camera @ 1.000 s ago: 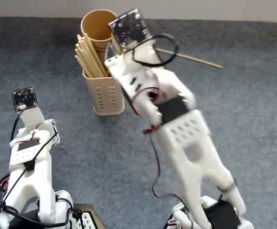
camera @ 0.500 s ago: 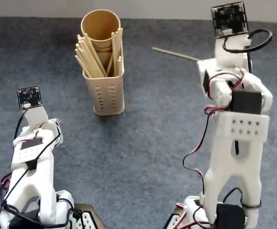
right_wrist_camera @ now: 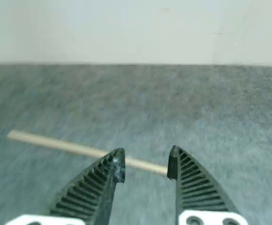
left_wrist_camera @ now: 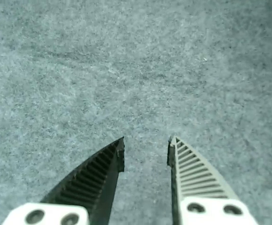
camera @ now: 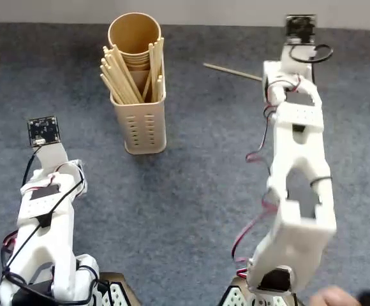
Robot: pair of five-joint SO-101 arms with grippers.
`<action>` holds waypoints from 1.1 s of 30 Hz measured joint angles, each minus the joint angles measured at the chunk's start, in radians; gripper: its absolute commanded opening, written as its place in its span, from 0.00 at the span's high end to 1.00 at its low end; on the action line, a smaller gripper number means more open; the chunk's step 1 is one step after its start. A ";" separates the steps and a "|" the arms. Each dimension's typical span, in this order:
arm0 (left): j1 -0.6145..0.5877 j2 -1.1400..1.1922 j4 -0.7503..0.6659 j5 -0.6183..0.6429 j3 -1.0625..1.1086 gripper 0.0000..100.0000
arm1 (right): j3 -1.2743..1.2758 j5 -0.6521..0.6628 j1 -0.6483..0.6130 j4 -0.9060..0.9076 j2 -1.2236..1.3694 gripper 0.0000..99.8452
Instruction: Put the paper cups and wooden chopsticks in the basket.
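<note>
Right gripper (right_wrist_camera: 146,158) open, empty, poised over one end of the loose chopstick (right_wrist_camera: 56,142), which lies flat on the carpet (camera: 191,191) well apart from the basket (camera: 145,127); risk: closing so near the tip lets the thin stick roll or pivot free.

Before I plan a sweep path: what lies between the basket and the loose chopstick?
Just bare grey carpet lies between the basket and the loose chopstick, as seen in the high view.

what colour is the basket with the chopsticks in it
Cream beige basket with rows of small holes; clearest in the high view.
</note>
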 measured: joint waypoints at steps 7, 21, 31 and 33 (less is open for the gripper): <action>0.014 0.000 0.000 0.000 0.003 0.82 | -0.594 -0.026 0.011 -0.037 0.649 0.84; 0.017 0.000 0.000 0.000 0.003 0.82 | -1.587 0.281 -0.002 0.852 1.188 0.84; 0.017 0.000 0.000 0.000 0.003 0.82 | -1.587 0.281 0.005 1.424 0.879 0.84; 0.017 0.000 0.000 0.000 0.003 0.82 | -1.587 0.276 0.015 1.430 0.804 0.84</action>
